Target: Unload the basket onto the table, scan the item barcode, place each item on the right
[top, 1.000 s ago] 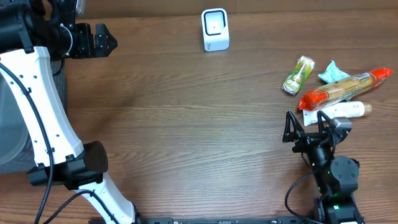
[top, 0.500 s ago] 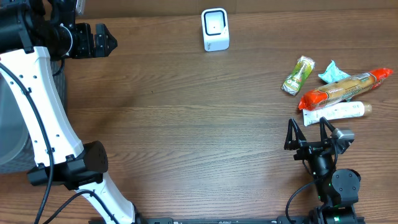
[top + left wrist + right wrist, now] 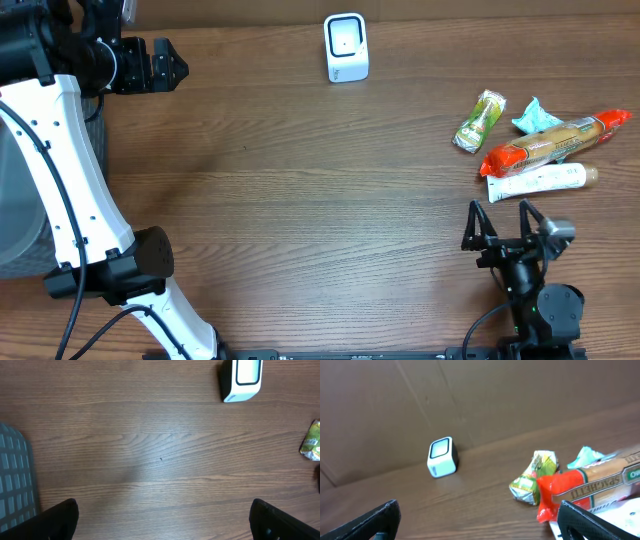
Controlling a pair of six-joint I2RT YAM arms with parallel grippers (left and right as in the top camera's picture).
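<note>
Right pincer stands spread and empty, right of the scanner; left pincer is spread, left of it. The spaghetti packet and white tube crowd together right of the scanner. Risk: grabbing both, or the barcode facing away.

The barcode scanner stands at twelve o'clock on the worktop. At two o'clock lie a snack packet, a crumpled wrapper and a spaghetti pack, with a tube just beside its six-o'clock side.
</note>
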